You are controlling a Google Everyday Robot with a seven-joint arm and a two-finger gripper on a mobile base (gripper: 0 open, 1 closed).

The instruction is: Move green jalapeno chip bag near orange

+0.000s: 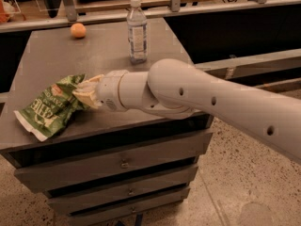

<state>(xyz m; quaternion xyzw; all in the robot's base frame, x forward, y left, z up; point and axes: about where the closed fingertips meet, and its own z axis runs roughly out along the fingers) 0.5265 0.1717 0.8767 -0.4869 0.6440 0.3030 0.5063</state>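
The green jalapeno chip bag lies crumpled at the front left of the grey cabinet top, its white end toward the front edge. My gripper sits at the bag's right end, with its cream fingers closed on the bunched bag. The orange rests at the far left corner of the top, well apart from the bag.
A clear plastic water bottle stands upright at the far middle of the top. My white arm stretches in from the right over the front edge. Drawers face the front, with a rail and dark gap behind the cabinet.
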